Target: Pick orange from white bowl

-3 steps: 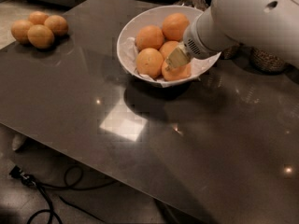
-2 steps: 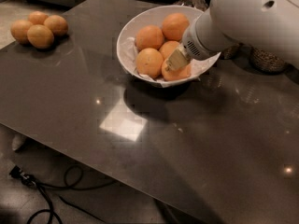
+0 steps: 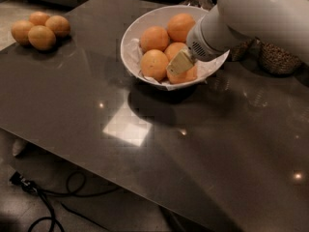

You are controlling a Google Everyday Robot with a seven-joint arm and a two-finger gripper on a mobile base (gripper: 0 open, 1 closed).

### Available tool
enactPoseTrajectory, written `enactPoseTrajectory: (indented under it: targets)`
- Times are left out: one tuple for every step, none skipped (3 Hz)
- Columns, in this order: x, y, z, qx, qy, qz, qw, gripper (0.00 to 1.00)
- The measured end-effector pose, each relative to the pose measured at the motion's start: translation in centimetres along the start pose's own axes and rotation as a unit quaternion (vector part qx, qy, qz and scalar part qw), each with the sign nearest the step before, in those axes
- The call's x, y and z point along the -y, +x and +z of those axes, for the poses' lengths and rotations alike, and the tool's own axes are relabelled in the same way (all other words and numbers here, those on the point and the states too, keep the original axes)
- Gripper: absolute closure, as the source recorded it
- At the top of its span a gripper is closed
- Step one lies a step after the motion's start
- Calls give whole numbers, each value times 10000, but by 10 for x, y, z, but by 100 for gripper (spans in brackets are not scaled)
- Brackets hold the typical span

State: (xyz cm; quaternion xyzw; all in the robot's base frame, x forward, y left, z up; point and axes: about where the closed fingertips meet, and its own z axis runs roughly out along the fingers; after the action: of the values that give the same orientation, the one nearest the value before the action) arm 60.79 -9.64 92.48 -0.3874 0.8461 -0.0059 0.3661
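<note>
Tool (image 3: 179, 64) inside the white bowl (image 3: 129, 40) on the counter (image 3: 217, 144).
It lies over the front-right orange (image 3: 188, 76); whether it grips or gapes cannot be told.

Lying in a touching cluster at the dark glossy table's (image 3: 145, 173) far left corner: four loose oranges (image 3: 41, 30). Standing near its right rear edge: two grain-filled jars (image 3: 277, 58). Snaking across the floor below: a black cable (image 3: 50, 203).
</note>
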Motion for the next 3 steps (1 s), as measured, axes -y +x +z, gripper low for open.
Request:
enactPoseTrajectory:
  targets:
    - [-4, 1, 9, -47, -170, 55, 9998, 33]
    - [-6, 6, 21, -127, -321, 124, 9993, 34]
    - [-8, 11, 36, -240, -421, 172, 9987, 34]
